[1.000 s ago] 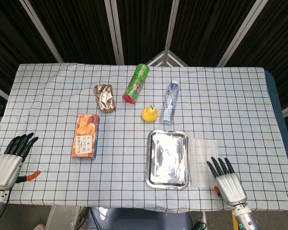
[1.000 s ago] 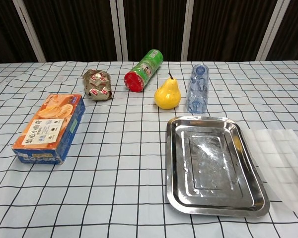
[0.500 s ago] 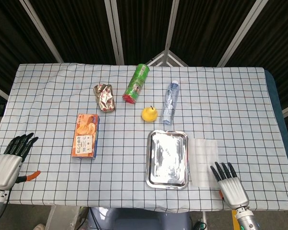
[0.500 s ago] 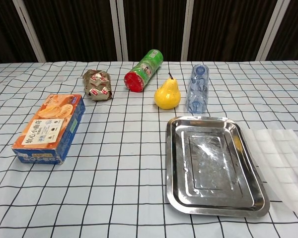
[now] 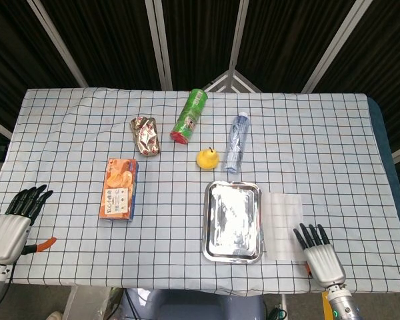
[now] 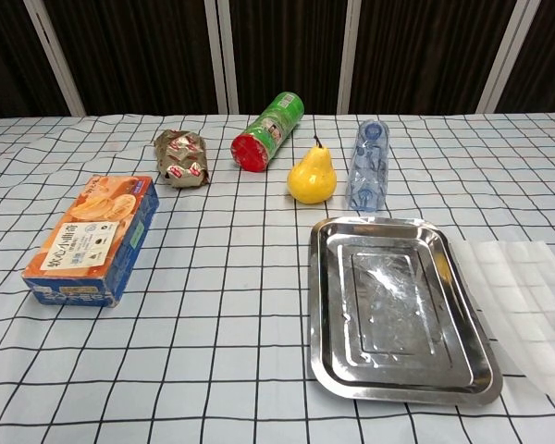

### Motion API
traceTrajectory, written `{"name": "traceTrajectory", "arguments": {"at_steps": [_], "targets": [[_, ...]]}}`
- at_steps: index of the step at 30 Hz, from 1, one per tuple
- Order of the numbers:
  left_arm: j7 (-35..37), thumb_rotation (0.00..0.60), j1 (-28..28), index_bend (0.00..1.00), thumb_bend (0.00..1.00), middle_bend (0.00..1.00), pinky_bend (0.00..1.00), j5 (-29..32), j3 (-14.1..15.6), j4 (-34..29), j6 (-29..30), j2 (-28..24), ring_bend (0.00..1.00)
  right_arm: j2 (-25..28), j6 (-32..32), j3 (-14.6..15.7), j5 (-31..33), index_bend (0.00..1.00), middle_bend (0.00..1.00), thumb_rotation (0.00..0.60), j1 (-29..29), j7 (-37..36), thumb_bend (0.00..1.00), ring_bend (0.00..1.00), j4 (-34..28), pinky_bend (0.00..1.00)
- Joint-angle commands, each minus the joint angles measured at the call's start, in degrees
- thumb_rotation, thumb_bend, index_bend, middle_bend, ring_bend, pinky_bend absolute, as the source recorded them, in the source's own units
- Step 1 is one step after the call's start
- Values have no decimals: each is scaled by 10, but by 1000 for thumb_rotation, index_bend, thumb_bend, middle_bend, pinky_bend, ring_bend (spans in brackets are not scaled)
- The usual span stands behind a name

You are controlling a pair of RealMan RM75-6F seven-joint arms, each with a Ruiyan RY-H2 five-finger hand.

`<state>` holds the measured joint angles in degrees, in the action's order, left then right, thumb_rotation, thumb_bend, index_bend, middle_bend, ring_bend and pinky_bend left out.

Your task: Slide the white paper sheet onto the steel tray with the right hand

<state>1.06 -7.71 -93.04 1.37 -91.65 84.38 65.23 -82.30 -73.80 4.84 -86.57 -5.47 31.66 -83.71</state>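
Your right hand [image 5: 322, 256] sits at the near edge of the surface [image 5: 333, 147], fingers spread and straight, holding nothing, its index fingertip over the right edge of the white paper sheet [image 5: 283, 223]. The sheet lies flat on the checked cloth, just beside the right rim of the steel tray [image 5: 233, 221], not on it. Your left hand [image 5: 13, 223] rests at the near left corner, fingers extended and close together, holding nothing.
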Motion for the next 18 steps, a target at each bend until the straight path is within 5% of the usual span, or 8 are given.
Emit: {"name": "traceTrajectory", "arguments": {"at_steps": [1,18], "targets": [[0,600,0,0,0,0,0,0,0,0,0,0,0,-1,2,-1,2,0,0,600,-1,0,364,0,2,0],[0,600,0,0,0,0,0,2,0,-2,-1,-1,0,-13,4,-11,1,0,0,600,-10,-17,394,0,11,0]]}}
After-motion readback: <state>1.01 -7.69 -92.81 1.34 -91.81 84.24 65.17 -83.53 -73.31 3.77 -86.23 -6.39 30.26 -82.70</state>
